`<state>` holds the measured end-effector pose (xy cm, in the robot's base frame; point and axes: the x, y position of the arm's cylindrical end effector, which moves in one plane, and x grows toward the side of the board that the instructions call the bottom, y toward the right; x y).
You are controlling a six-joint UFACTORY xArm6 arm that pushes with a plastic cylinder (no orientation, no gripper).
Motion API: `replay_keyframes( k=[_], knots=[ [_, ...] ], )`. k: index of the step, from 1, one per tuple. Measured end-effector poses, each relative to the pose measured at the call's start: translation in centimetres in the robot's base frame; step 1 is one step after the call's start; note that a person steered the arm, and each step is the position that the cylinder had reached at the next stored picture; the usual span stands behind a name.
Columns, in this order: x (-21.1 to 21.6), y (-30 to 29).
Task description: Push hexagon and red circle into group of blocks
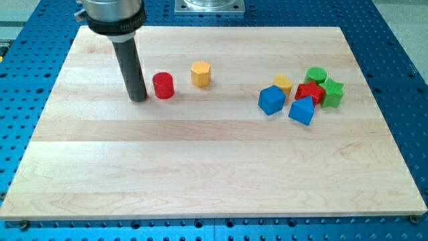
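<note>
A red circle block (163, 86) stands on the wooden board at the view's upper left. A yellow hexagon (200, 73) stands just to its right and a little higher. My tip (138, 98) rests on the board just left of the red circle, with a small gap between them. At the view's right is a group of blocks: a blue block (271, 100), a second blue block (301, 110), a yellow block (283, 84), a red block (309, 93), a green circle (316, 75) and a green star (332, 92), packed close together.
The wooden board (214, 161) lies on a blue perforated table (401, 53). A metal base plate (210, 6) shows at the view's top edge.
</note>
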<state>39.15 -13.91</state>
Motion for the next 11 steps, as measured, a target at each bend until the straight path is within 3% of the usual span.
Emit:
replay_keyframes(
  k=[1, 3, 4, 5, 7, 8, 9, 10, 11],
  knots=[
    [-3.5, 3.1],
    [-1.2, 12.0],
    [-1.4, 6.4],
    [1.9, 3.9],
    [2.3, 20.6],
    [2.3, 14.7],
    [-2.3, 6.3],
    [-6.5, 12.0],
    [-3.0, 19.0]
  ],
)
